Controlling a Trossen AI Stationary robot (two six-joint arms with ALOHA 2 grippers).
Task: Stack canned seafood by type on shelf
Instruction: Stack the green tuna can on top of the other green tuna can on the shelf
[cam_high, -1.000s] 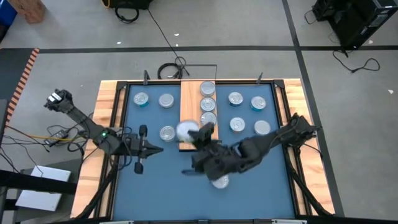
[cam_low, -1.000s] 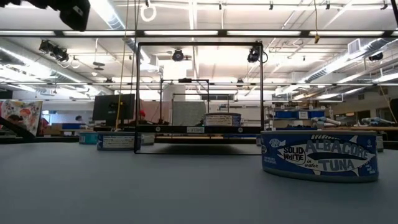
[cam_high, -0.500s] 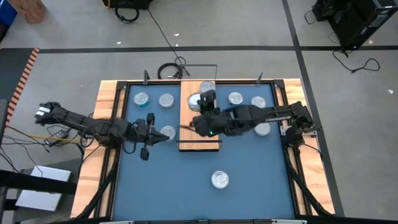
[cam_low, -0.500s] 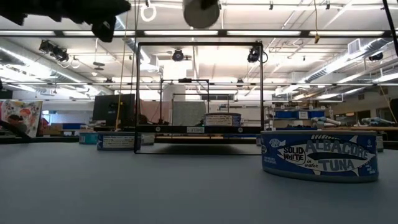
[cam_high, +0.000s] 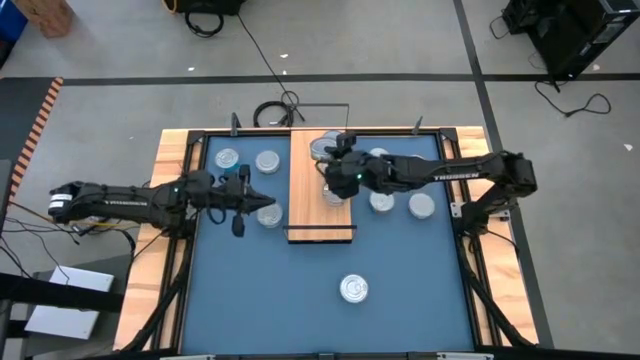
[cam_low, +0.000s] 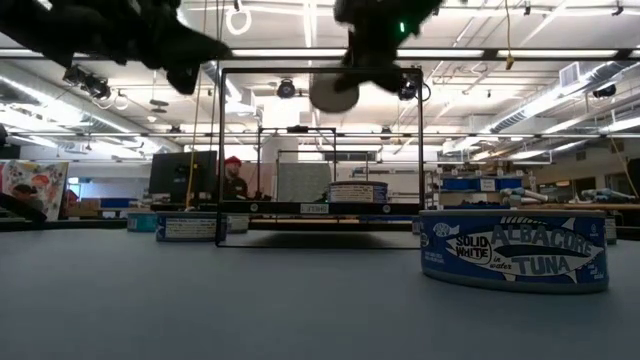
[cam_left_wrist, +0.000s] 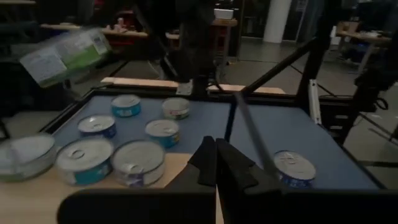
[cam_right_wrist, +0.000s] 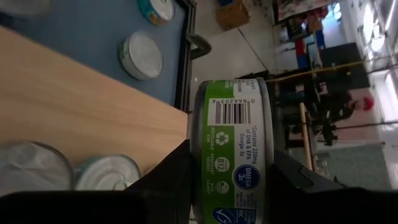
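The shelf (cam_high: 320, 212) is a light-wood board lying across the blue table's middle. Three tins rest flat on it (cam_left_wrist: 84, 160). Others sit on the table to its left (cam_high: 266, 160) and right (cam_high: 382, 200), and one lies near the front (cam_high: 352, 289). My right gripper (cam_right_wrist: 233, 186) is shut on a green-labelled tin (cam_right_wrist: 233, 134) above the shelf's far part (cam_low: 333, 92). My left gripper (cam_high: 247, 196) hovers shut, left of the shelf, by a tin (cam_high: 268, 213). My right gripper pinches the green-labelled tin between its two fingers (cam_right_wrist: 177, 171), one on each opposite side, with the barcoded wall (cam_right_wrist: 231, 112) facing the wrist camera. The tin is lifted clear and turned on edge, hanging below the gripper over the shelf (cam_low: 333, 92).
A black frame (cam_low: 320, 70) rises at the shelf's end. A blue-labelled tuna tin (cam_low: 515, 250) stands close to the low camera. Wooden rails (cam_high: 170, 170) edge the table. A person (cam_low: 234, 180) is in the room behind. Bare blue table (cam_high: 260, 290) lies near the front.
My right gripper has carried the tin from the shelf's near end toward the far edge, over the shelf, and in the last half second has come down. My left arm has stretched out, and its gripper has moved toward the far edge and the shelf.
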